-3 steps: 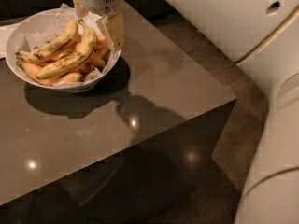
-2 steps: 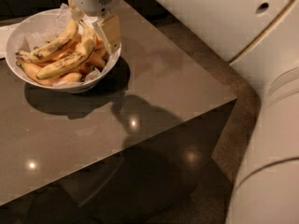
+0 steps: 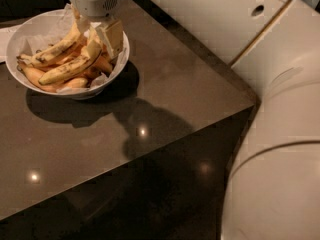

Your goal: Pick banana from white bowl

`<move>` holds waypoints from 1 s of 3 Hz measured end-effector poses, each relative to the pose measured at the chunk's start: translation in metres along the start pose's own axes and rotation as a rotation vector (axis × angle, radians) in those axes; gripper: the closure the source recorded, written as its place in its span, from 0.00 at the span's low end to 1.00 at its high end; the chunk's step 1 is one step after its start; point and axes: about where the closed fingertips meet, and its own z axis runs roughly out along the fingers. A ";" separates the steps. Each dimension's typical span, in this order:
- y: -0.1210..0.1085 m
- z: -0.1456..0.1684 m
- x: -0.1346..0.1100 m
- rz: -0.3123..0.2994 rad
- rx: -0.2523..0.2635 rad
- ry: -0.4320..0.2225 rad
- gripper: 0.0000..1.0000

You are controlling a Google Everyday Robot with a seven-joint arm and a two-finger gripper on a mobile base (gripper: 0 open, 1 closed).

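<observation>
The white bowl [image 3: 20,34] stands at the table's far left, lined with crumpled white paper and holding several bananas. The banana [image 3: 67,69] is long, pale yellow with dark speckles, and lies slantwise across the pile with its upper end at the bowl's right side. A shorter speckled banana [image 3: 52,51] lies just above it, and smoother orange-toned bananas [image 3: 35,76] lie underneath. My gripper [image 3: 95,31] hangs over the bowl's right side with its fingers [image 3: 114,38] lowered into the bowl. The fingers stand apart on either side of the upper end of the long banana.
The bowl rests on a dark brown glossy table [image 3: 165,99] whose right corner is near the middle right of the view. My white arm and body [image 3: 270,134] fill the right side. A white napkin edge [image 3: 4,39] lies left of the bowl.
My gripper has shifted slightly left and lower over the bowl's right side. The bananas and the bowl have not moved.
</observation>
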 end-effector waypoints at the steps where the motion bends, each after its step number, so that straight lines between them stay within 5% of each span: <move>1: 0.000 0.008 0.005 -0.004 -0.016 -0.003 0.36; 3: -0.007 0.020 0.004 -0.034 -0.039 -0.011 0.38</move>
